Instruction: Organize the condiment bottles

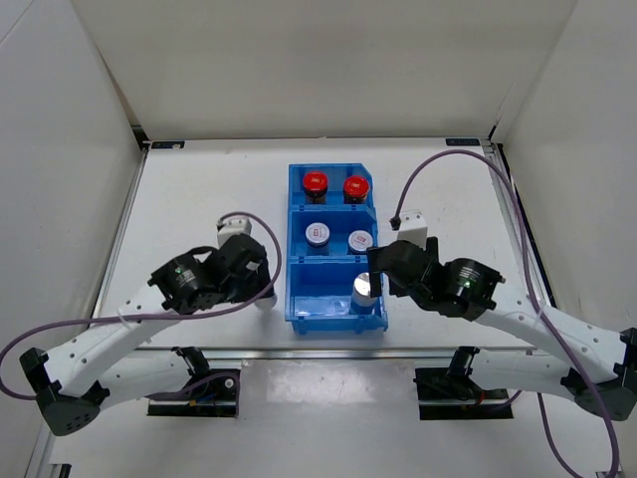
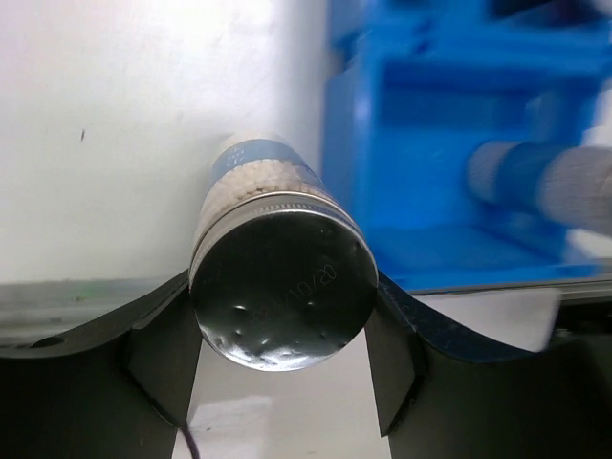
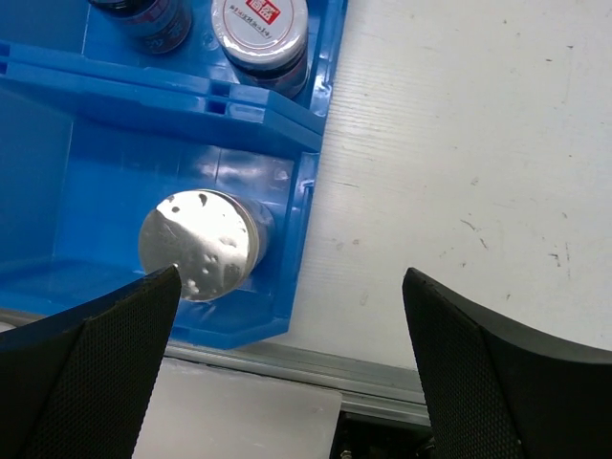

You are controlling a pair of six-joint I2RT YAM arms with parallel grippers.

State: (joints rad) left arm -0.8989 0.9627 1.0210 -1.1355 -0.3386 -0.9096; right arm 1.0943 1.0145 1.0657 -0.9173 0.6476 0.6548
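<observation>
Table (image 1: 199, 199): white, and it carries everything.
Bin (image 1: 333, 321): blue with three compartments, mid-table, closer to the near edge.
Right gripper (image 3: 292, 277): fingers spread wide and empty, hovering at the bin's near right corner.
Left gripper (image 2: 277, 344): clamped on a jar just beside the bin's left wall, level with the near compartment.
Held jar (image 2: 282, 296): silver top, pale contents. I cannot tell whether its base touches the table.
Stored jars: two red-capped jars (image 1: 316, 181) in the far compartment, two grey-lidded jars (image 1: 318, 234) in the middle one, and one silver-topped jar (image 3: 199, 244) at the right of the near one.
Risk: carried too low, the held jar could catch the left wall and twist out of the grip. Set down too far right, it could knock its twin.
</observation>
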